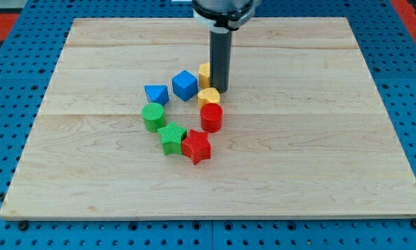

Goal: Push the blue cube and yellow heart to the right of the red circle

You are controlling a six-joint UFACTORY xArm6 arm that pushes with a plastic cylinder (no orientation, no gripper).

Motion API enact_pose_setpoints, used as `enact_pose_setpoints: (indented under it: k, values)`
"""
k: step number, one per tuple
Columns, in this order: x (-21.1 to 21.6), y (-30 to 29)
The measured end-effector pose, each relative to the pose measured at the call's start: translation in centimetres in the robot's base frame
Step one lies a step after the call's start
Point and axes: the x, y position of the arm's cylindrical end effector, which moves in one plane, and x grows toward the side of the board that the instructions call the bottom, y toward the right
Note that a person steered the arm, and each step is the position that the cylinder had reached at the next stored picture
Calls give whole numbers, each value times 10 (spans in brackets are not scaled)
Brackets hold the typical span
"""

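The blue cube [185, 85] sits near the board's middle, up and left of the red circle [211, 117]. A yellow block [208, 96], which looks like the heart, touches the red circle's top side. My tip [220, 90] rests just right of that yellow block and above the red circle. Another yellow block [203, 72] is partly hidden behind the rod, to the right of the blue cube.
A blue triangle [155, 94] lies left of the blue cube. A green cylinder [153, 117], a green star [172, 138] and a red star [196, 146] curve below it. The wooden board [319, 139] lies on a blue pegboard.
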Motion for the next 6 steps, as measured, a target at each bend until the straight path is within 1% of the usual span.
enact_pose_setpoints:
  k: [1,2,3,4,6]
  values:
    - [-41,-21]
    - [-49,-70]
    - [-70,-135]
    - [-18,-129]
    - [13,80]
